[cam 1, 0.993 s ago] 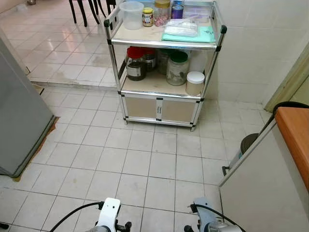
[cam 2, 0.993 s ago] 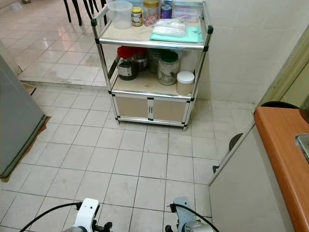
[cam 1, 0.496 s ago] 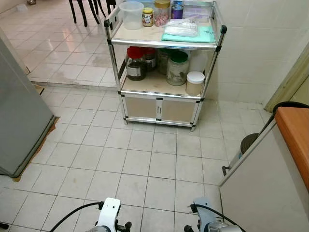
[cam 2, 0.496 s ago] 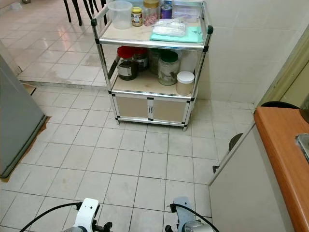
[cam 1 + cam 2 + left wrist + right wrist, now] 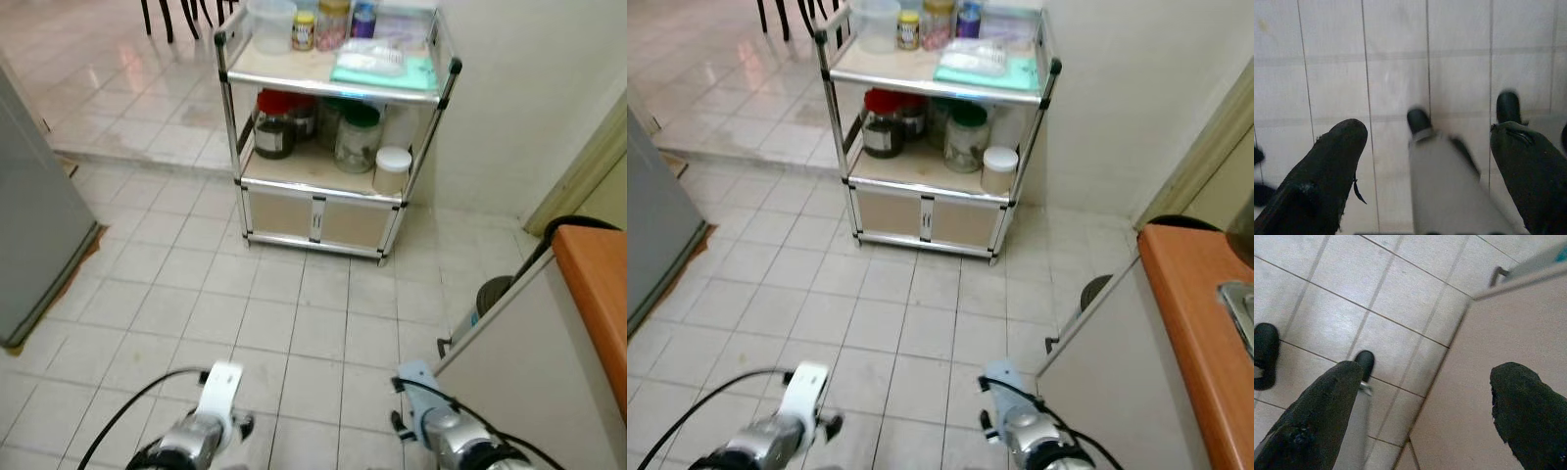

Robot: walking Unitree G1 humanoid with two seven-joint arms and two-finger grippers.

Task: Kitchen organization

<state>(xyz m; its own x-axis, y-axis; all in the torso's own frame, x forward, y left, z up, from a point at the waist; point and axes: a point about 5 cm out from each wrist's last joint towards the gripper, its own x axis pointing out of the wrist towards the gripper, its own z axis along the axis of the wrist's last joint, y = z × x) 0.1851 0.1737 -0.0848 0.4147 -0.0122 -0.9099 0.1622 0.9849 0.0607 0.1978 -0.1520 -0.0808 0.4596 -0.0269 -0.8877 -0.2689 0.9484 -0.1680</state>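
The robot is facing the far shelf cart [image 5: 333, 127]; left gripper [image 5: 1425, 161] and right gripper [image 5: 1425, 416] are hanging with fingers wide, empty. Better approaching squarely, passing left of the desk [image 5: 598, 294].

White square floor tiles [image 5: 294, 323] run up to a grey appliance side [image 5: 29, 245] at the left edge. On the right stands a pale cabinet door [image 5: 529, 392] with an orange-brown wooden counter top [image 5: 598, 294] above it (its dark handle [image 5: 446, 345] sticks out). Dark chair legs [image 5: 181, 15] stand on the far glossy floor.
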